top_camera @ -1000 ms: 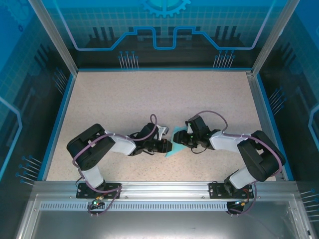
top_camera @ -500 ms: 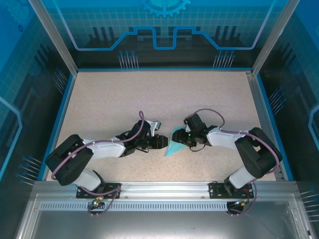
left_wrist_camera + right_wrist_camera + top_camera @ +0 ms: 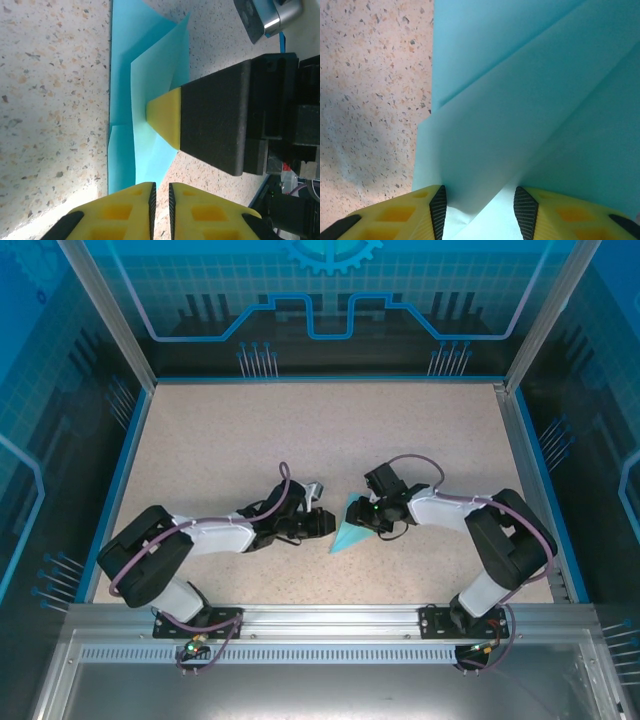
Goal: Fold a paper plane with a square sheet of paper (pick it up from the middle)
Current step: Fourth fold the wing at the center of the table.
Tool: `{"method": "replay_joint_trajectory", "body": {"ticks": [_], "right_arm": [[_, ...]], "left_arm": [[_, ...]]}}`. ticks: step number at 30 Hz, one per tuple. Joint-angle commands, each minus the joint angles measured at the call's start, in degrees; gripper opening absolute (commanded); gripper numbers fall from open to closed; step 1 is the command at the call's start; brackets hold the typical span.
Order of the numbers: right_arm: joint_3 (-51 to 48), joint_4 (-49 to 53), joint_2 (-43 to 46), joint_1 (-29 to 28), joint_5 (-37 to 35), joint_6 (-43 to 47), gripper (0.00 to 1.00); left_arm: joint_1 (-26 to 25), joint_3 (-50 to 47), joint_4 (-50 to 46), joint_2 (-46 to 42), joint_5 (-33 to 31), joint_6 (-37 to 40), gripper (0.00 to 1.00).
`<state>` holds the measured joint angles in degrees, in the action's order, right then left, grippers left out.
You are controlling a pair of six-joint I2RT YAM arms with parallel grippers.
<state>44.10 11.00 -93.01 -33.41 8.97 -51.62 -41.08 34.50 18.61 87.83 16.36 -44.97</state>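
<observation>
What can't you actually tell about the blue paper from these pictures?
- Top view: the paper is small, and the right hand covers part of it, so its folds are unreadable.
- Left wrist view: the left hand hides the paper's near tip; whether they touch is unclear.
- Right wrist view: the picture's edges cut the paper off, so its outline is unknown.

Pointed cyan paper plane (image 3: 344,536) is seen flat on speckled table (image 3: 250,440), flanked closely by left tool (image 3: 326,523) and right tool (image 3: 362,522).
</observation>
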Motion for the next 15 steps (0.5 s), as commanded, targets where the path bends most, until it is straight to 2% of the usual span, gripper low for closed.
{"method": "replay_joint_trajectory", "body": {"ticks": [1,10,15], "right_arm": [[-1.56,8.7,-4.41,-0.91,-3.72,0.06,0.45],[0.47,11.58,-6.96,-1.04,-2.91,2.19,0.41],[1.33,12.32,-8.25,-1.04,-1.4,4.0,0.43]], "left_arm": [[0.32,2.4,-1.53,0.76,0.91,-0.31,0.17],[0.68,4.56,-3.05,2.64,0.08,-0.82,0.16],[1.16,5.0,-3.23,3.91,1.37,-0.96,0.16]]}}
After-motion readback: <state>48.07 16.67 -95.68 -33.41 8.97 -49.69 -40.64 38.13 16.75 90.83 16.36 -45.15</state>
